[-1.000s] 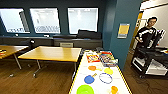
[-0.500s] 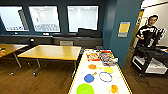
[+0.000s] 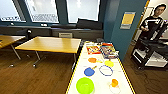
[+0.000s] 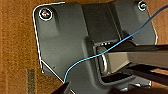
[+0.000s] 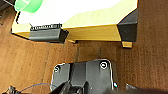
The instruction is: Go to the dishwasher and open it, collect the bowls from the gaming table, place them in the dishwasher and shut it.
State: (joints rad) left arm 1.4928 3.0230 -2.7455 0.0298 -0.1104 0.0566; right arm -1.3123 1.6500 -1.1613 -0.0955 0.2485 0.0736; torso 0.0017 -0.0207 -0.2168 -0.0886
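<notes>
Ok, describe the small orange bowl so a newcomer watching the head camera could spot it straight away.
Find the long white gaming table with yellow edges, right of the wooden table. At its near end, right of the big lime-green bowl, stands the small orange bowl. Unlike the flat printed orange circle further up the table, it is a raised cup shape, and far smaller than the green bowl.

A dark wooden floor [image 3: 37,77] is seen across the room. Two plain wooden tables are set on it, one [image 3: 50,44] near the middle and another [image 3: 6,40] at the edge. Large bright windows [image 3: 82,10] are framed in a dark teal wall, with a low ledge [image 3: 62,32] beneath them. A yellow notice [image 3: 128,18] is fixed to a teal pillar [image 3: 122,37].
</notes>
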